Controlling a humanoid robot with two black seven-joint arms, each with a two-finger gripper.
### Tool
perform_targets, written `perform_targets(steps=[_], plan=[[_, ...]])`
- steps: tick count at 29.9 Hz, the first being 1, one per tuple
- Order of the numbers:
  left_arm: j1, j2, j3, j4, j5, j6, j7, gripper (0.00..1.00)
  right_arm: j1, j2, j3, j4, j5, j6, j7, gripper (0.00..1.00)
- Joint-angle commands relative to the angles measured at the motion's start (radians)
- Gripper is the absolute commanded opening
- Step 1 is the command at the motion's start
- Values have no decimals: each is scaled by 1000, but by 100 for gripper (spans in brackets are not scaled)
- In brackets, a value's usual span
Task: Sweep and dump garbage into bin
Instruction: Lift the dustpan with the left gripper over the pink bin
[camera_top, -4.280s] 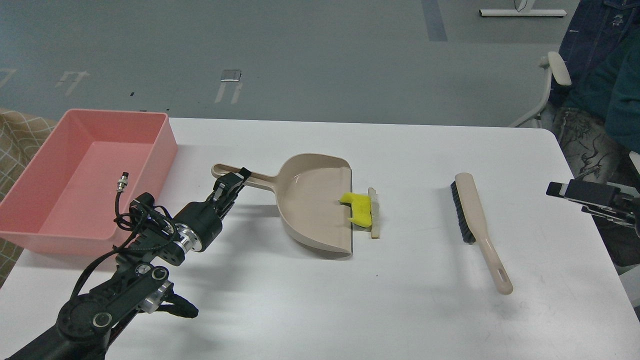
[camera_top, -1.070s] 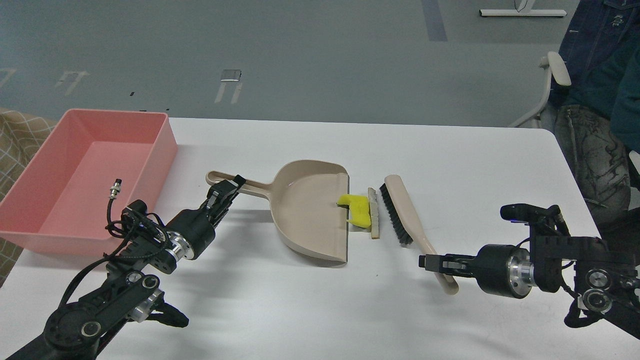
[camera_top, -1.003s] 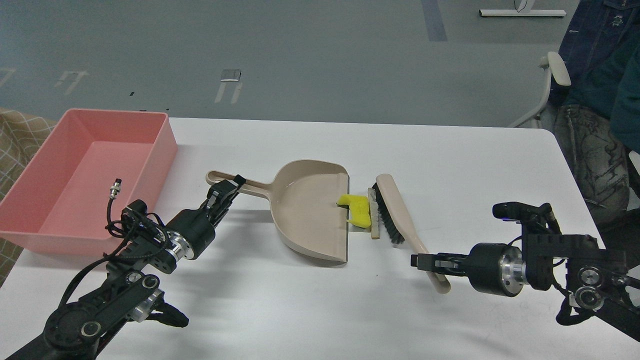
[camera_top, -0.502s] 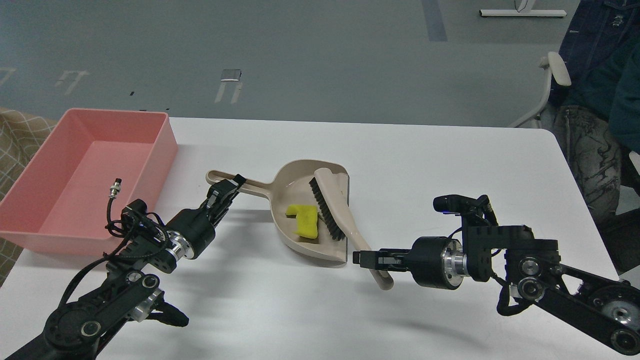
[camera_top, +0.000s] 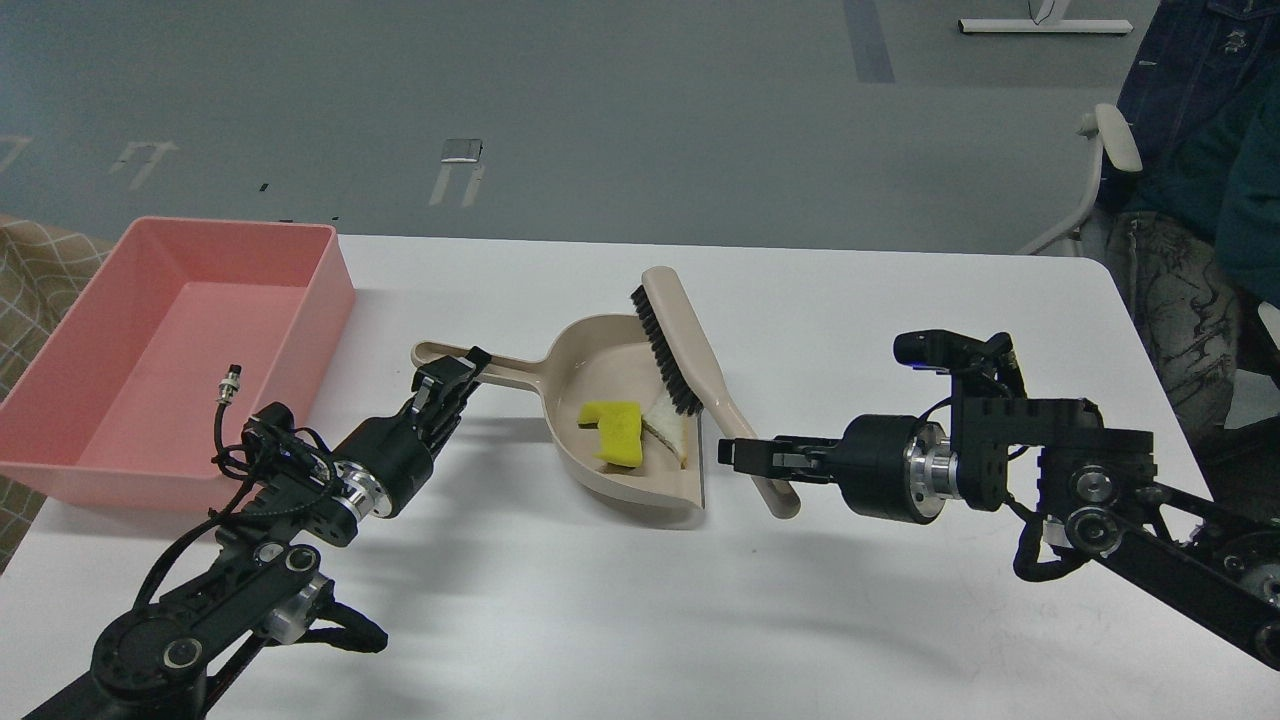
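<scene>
The yellow sponge chunk and the white bread slice lie inside the beige dustpan at mid-table. My left gripper is shut on the dustpan's long handle. My right gripper is shut on the handle of the beige brush, which is lifted with its black bristles over the dustpan's open right edge. The pink bin stands at the far left of the table, apart from both grippers.
The white table ends at the right near a chair and a seated person. A beige chequered cloth shows left of the bin. Grey floor lies beyond the table's back edge.
My right gripper took hold of the brush and swept the sponge and bread leftward into the dustpan. In the last half second the brush rose and drew back right.
</scene>
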Motion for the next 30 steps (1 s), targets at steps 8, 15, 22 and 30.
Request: perform_targets(steps=[8, 15, 22, 30], plan=[[-5, 6, -43, -1, -153, 0, -27, 0, -44, -264, 105, -1, 46, 0, 6, 0], [-3, 11, -113, -8, -156, -2, -26, 0, -107, -364, 128, -1, 116, 0, 19, 0], [-3, 99, -231, -93, -214, -28, 0, 0, -205, -353, 128, 1, 116, -3, 26, 0], [31, 250, -360, -144, -357, -44, 5, 0, -239, -304, 125, -1, 115, -6, 26, 0]])
